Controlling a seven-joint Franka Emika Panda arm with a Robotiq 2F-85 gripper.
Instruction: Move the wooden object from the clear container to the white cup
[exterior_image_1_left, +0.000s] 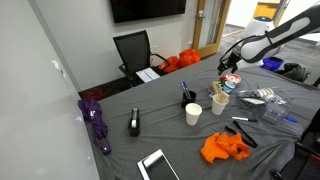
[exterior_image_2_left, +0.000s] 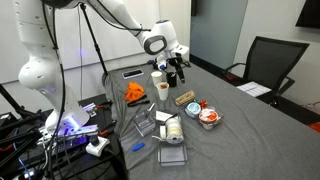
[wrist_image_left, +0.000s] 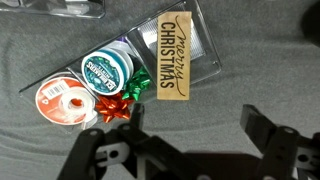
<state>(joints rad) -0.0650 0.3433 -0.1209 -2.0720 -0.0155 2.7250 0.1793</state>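
The white cup (exterior_image_1_left: 193, 113) stands upright on the grey cloth. A second white cup stands just beside it on the robot's side. Something small sticks out of its top; I cannot tell what. My gripper (exterior_image_1_left: 228, 68) hangs in the air beyond the second cup, above the ribbon spools. In the wrist view the gripper (wrist_image_left: 196, 112) is open and empty over bare cloth. In an exterior view the gripper (exterior_image_2_left: 178, 68) is next to two pale cups (exterior_image_2_left: 160, 84) that I cannot tell apart there.
A wooden "Merry Christmas" sign (wrist_image_left: 175, 55) lies on a flat clear pack (wrist_image_left: 205, 45), beside ribbon spools (wrist_image_left: 105, 70) and bows (wrist_image_left: 122, 98). A black cup (exterior_image_1_left: 188, 96), an orange object (exterior_image_1_left: 222, 148), a purple umbrella (exterior_image_1_left: 95, 122), a tablet (exterior_image_1_left: 156, 165) and more clear packs (exterior_image_2_left: 170, 130) lie around.
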